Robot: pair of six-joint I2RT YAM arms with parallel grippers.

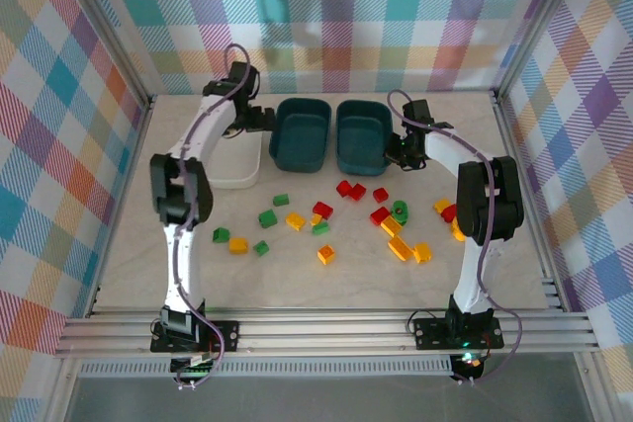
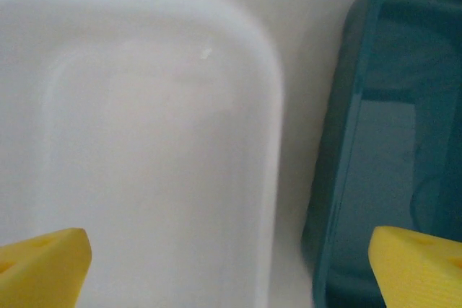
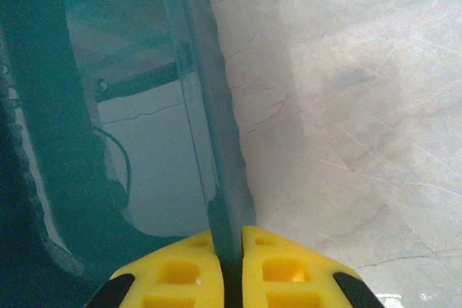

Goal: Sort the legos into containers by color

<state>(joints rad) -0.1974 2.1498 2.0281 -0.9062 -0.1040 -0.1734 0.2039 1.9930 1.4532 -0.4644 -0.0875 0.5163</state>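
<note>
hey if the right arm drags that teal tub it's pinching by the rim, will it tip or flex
Probably light: the right teal tub looks empty and thin-walled. The right gripper pinches only one wall, so lifting would likely tilt it; the wall may flex slightly. On the smooth tabletop it should slide easily.

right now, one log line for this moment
left end effector: open over white tub rim | right end effector: shut on right teal tub wall | legos: loose on table
</note>
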